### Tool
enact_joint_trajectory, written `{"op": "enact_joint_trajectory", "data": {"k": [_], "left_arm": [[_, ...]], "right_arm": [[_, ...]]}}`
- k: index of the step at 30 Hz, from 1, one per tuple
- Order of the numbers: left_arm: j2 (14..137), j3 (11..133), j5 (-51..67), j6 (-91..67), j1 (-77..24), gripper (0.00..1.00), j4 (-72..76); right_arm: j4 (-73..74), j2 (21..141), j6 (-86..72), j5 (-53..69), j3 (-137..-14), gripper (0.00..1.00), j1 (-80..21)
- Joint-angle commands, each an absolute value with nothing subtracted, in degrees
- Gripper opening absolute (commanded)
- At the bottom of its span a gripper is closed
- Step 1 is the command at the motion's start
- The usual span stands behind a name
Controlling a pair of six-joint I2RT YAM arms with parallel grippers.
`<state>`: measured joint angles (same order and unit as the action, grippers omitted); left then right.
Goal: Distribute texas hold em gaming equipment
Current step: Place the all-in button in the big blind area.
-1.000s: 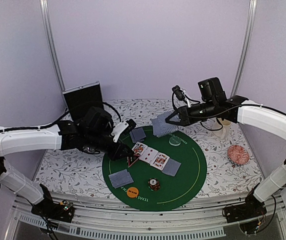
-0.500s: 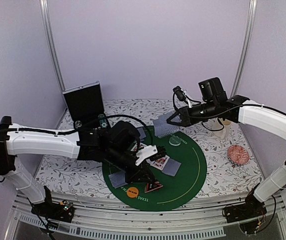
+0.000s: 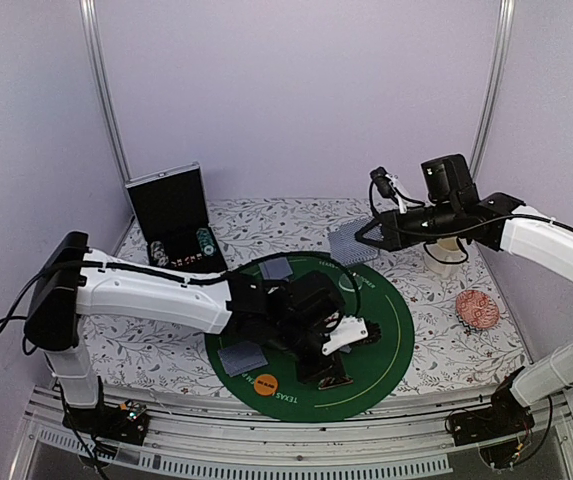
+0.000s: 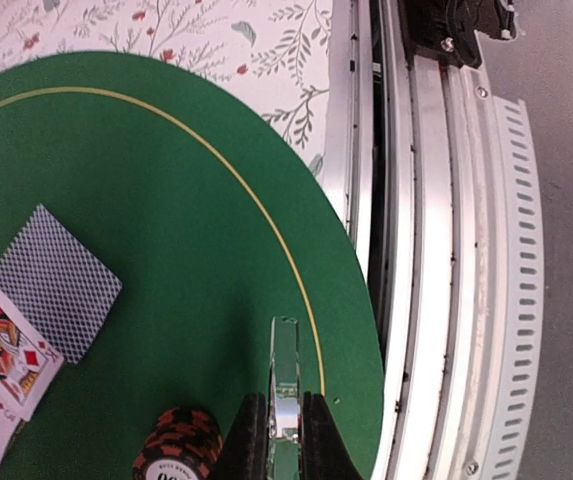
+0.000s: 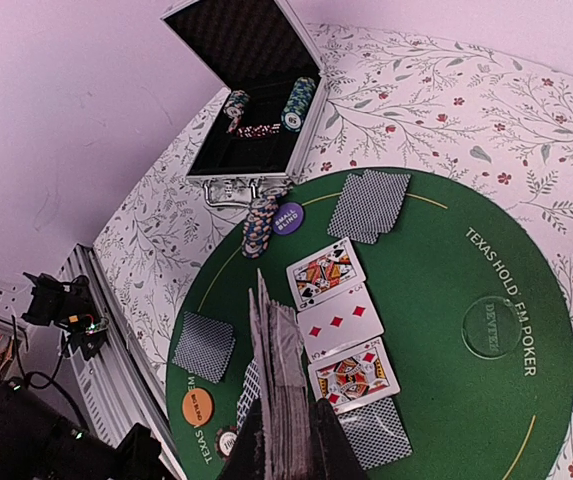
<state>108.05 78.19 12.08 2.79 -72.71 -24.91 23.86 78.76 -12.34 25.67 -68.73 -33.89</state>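
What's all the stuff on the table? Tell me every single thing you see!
green mat: one, round, mid-table.
case: one, silver, open, back left.
face-up cards: three, white, row on mat.
face-down cards: several, grey-blue, scattered on mat.
chip stacks: two, multicoloured, by case and mat's near edge.
orange disc: one, mat's near edge.
purple disc: one, beside case.
clear disc: one, on mat.
mug: one, white, back right.
red patterned disc: one, right of mat.
left pincer: shut on playing card.
right pincer: shut on card deck.
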Motion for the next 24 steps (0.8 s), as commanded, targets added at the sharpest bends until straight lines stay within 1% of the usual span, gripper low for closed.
{"op": "enact_joint_trajectory", "data": {"k": [1, 6, 10, 15, 21, 23, 24], "left_arm": [[110.37, 82.41, 1.39, 5.76, -78.73, 0.0, -25.97], [112.15, 84.55, -11.0, 4.38, -80.73, 0.0, -27.88], [114.68, 85.25, -17.65, 3.9, -82.87, 0.0, -27.86], [116.46, 84.92, -19.2, 3.32, -83.68, 0.0, -27.52], [118.2, 85.53, -25.65, 4.73, -84.04, 0.0, -26.28], [118.81, 85.85, -24.42, 5.11, -84.45, 0.0, -26.3], [118.96, 85.87, -22.02, 5.44, -84.58, 0.0, -26.36]], "right_arm": [[24.88, 76.46, -11.7, 24.61, -67.51, 0.02, -32.81], [25.04, 75.57, -11.69, 24.41, -67.11, 0.02, -32.55], [25.22, 75.24, -11.57, 24.08, -66.89, 0.02, -32.19], [25.31, 74.85, -11.43, 24.79, -66.72, 0.02, -32.02], [25.31, 73.95, -11.73, 25.72, -66.19, 0.02, -32.05], [25.31, 73.54, -11.86, 25.91, -65.87, 0.02, -32.0], [25.3, 73.3, -12.06, 25.97, -65.69, 0.02, -31.99]]}}
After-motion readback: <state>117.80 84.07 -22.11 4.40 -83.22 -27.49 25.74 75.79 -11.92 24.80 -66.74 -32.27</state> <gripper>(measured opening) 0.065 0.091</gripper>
